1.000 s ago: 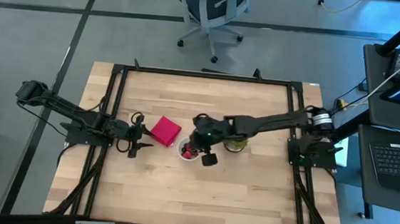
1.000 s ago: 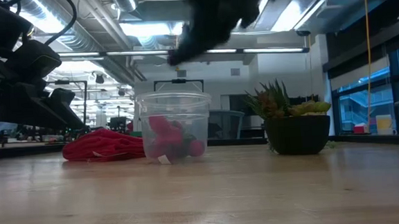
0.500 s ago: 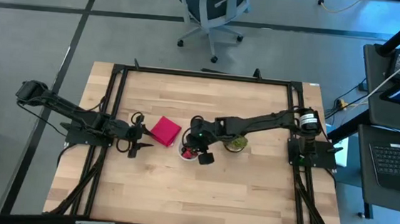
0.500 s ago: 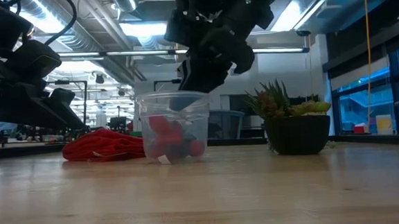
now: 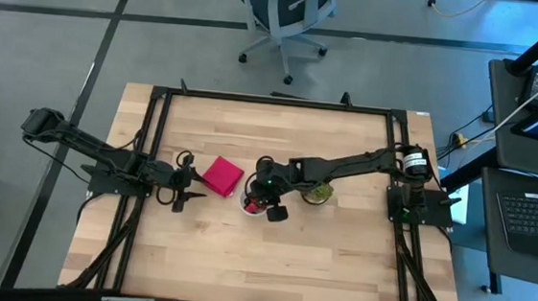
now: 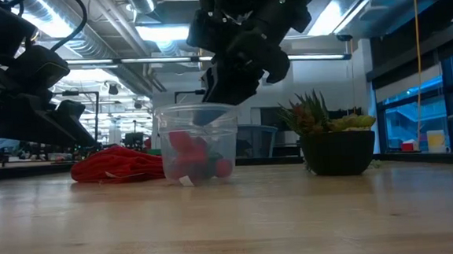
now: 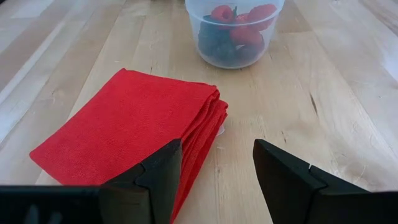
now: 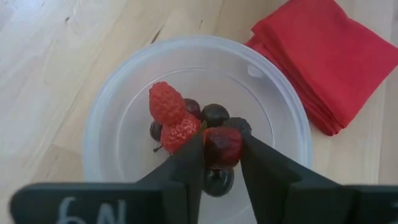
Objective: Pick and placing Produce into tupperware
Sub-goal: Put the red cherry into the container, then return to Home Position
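Observation:
The tupperware (image 8: 112, 124) is a round clear cup standing on its base on the table, also seen in the high view (image 5: 252, 206) and the low view (image 6: 198, 144). Red and dark berries (image 8: 168, 106) lie in its bottom. My right gripper (image 8: 222, 149) hangs over the cup's mouth (image 5: 265, 199), its fingers reaching down to the rim (image 6: 212, 112), shut on one red berry. My left gripper (image 7: 217, 168) is open and low over the table (image 5: 189, 194), just left of a folded red cloth (image 7: 124, 130), touching nothing. My right gripper pinches a single red berry (image 8: 222, 144) between its two fingertips (image 8: 189, 155). The fingers come from above, pointing down into the cup's mouth. The berry sits over the other berries in the cup; whether it touches them I cannot tell.
The folded red cloth (image 5: 222, 176) lies flat just left of the cup (image 6: 117, 165). A spiky green plant in a dark pot (image 5: 317, 192) stands right of the cup (image 6: 336, 145), under my right arm. Bare wood spreads toward the near edge.
My right gripper moved a little toward the table's left and came down from high above the cup until its fingers reached the rim, then stayed still for the last half second. The cup, cloth and plant have not moved.

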Robot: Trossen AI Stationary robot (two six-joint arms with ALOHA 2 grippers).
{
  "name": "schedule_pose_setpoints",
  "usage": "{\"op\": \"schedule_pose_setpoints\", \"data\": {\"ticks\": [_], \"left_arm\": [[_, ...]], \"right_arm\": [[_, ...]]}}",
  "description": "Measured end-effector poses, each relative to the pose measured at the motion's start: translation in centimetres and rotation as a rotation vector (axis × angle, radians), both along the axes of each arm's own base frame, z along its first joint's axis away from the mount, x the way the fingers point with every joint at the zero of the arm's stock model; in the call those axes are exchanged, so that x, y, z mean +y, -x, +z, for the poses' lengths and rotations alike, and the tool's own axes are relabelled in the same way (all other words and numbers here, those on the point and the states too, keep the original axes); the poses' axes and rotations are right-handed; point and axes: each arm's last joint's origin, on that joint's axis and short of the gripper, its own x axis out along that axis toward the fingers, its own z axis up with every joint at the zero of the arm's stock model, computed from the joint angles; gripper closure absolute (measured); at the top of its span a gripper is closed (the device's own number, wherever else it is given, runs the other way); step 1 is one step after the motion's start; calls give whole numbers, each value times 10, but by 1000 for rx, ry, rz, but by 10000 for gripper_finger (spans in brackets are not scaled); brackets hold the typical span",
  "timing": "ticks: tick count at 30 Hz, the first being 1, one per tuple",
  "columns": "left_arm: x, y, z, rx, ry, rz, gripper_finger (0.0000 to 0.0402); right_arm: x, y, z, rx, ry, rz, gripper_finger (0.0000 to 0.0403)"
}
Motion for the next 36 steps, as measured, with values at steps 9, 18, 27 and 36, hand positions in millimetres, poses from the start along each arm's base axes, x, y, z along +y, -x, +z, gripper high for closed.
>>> {"op": "schedule_pose_setpoints", "data": {"ticks": [9, 18, 27, 36], "left_arm": [[0, 0, 0, -2, 1, -1, 209], [-2, -9, 23, -184, 34, -3, 209], [0, 1, 57, -420, 55, -15, 209], [6, 28, 66, -541, 40, -13, 209]], "right_arm": [[0, 1, 1, 0, 0, -1, 257], [-1, 25, 79, -105, -5, -1, 251], [-6, 115, 148, -310, -45, -28, 251], [-12, 216, 110, -551, -95, -100, 251]]}}
